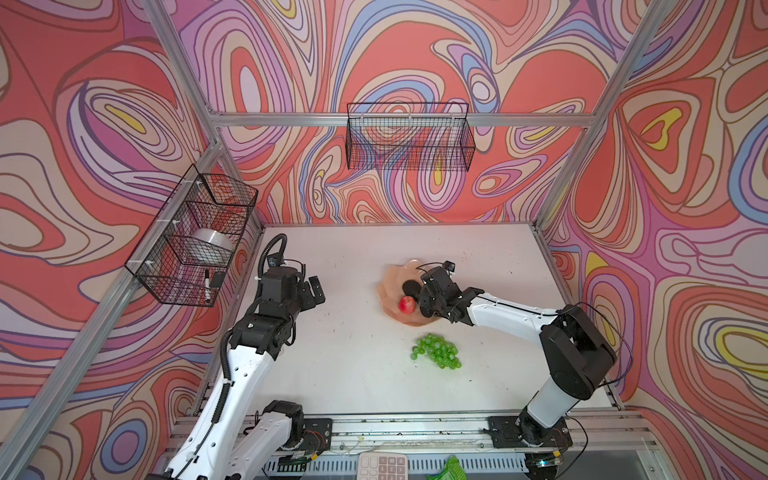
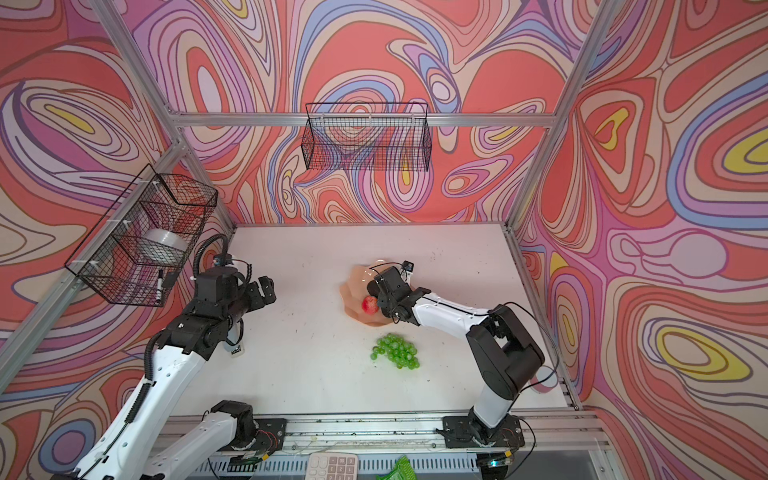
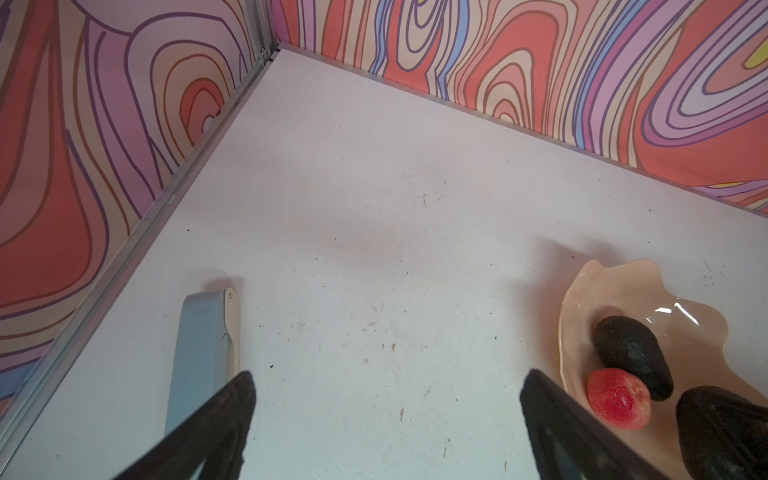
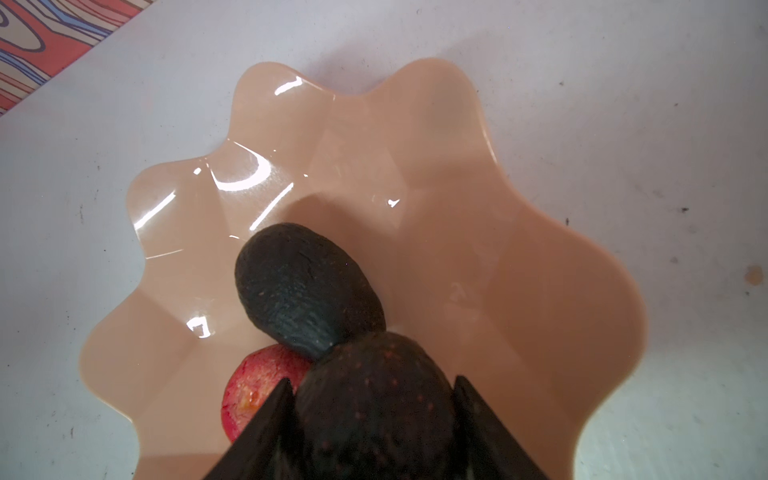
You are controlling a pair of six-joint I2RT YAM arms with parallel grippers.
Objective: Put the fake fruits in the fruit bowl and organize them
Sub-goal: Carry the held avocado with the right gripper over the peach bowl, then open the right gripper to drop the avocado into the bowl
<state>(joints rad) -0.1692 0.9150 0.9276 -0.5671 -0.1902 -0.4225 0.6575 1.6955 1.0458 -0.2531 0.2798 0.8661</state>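
The job looked a little past halfway. Two fruits already lay in the fruit bowl (image 4: 519,270): one dark avocado (image 4: 307,291) near its middle and the small red fruit (image 4: 257,386) touching that avocado, toward 6 o'clock of the bowl in both top views.

The second avocado (image 4: 374,415) was pinched between the jaws of the right gripper (image 4: 372,379), which reached in over the bowl's rim from about 4 o'clock. That fruit sat above the bowl's floor, just beside the other two. Whether it rested on the bowl could not be told, so its release was not yet done.

The green grapes (image 1: 436,351) lay on the white surface (image 1: 353,374), outside the bowl at about 5 o'clock from it, untouched. By my reckoning they were the last fruit to bring in, with any tidying after.

The left gripper (image 3: 386,386) hung spread wide and held nothing, well apart from the bowl at its 9 o'clock.

The side wire basket (image 1: 191,237) held a whitish roll (image 1: 212,245) and a marker (image 1: 206,284). No fruit showed in the back wire basket (image 1: 409,137).
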